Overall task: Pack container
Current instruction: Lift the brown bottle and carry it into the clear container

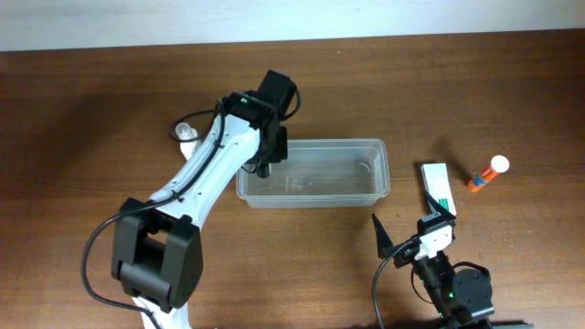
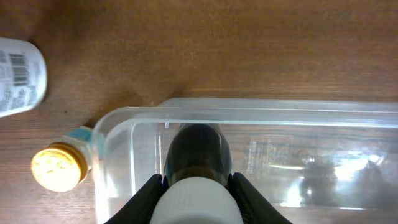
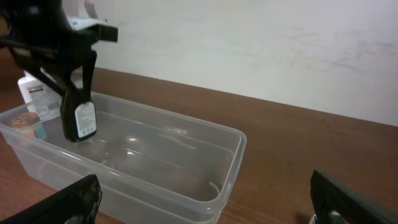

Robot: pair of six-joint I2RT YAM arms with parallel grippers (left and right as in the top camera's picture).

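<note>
Left pincer (image 2: 198, 196) clamped on dark bottle (image 2: 198, 149), upright inside container (image 2: 280, 115); right pincer (image 3: 208, 199) wide open.

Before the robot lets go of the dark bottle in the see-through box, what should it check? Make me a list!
1. Grip: left gripper shut on the dark bottle with white cap: ok.
2. Bottle inside the clear plastic rectangular container, near one end: ok.
3. Bottle hanging upright: ok.
4. Bottle's base touching the container floor: cannot tell.
5. Nothing else lying under the bottle: ok.
6. Other arm: right gripper open, apart from the container: ok.
</note>
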